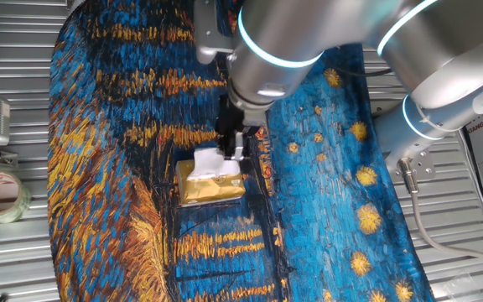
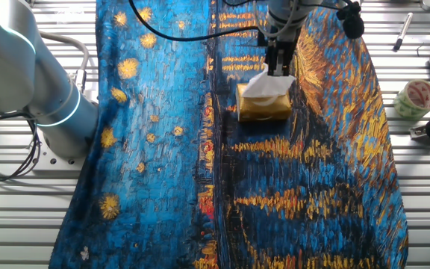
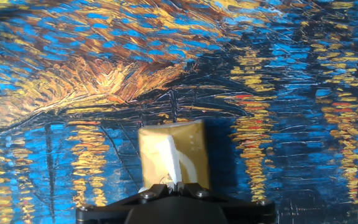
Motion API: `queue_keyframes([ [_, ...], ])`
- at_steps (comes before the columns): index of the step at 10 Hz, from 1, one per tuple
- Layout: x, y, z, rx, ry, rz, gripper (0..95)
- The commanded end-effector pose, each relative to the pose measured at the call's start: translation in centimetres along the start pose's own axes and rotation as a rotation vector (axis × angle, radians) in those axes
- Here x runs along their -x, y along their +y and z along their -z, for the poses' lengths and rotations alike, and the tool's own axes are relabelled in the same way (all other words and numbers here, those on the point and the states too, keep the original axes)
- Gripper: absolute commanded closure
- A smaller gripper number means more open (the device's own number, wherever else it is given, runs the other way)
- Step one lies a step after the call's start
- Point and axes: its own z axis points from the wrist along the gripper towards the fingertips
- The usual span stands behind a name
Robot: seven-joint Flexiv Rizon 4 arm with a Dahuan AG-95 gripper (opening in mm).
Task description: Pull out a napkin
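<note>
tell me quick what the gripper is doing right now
Gripper: closed on the napkin, right above the gold tissue box.

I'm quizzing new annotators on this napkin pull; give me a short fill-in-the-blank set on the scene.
1. The thin white paper napkin sticks out of the shiny ____ rectangular tissue box.
2. The two-finger gripper is directly ____ the box.
3. The box rests on a painted blue and ____ cloth.

Missing words: gold; above; orange

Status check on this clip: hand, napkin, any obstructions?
Hand down at the gold box, apparently pinching the napkin. Napkin sticking up from the box top, not yet free. Nothing in the way.
</note>
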Motion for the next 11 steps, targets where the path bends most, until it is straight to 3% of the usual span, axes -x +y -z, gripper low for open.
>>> queue_keyframes([
  [1,0.0,0.0,0.1,0.001,0.000,-0.002,95.0],
  [5,-0.4,-0.1,1.1,0.011,0.004,0.002,95.0],
  [11,-0.4,-0.1,1.3,0.008,0.012,-0.002,95.0],
])
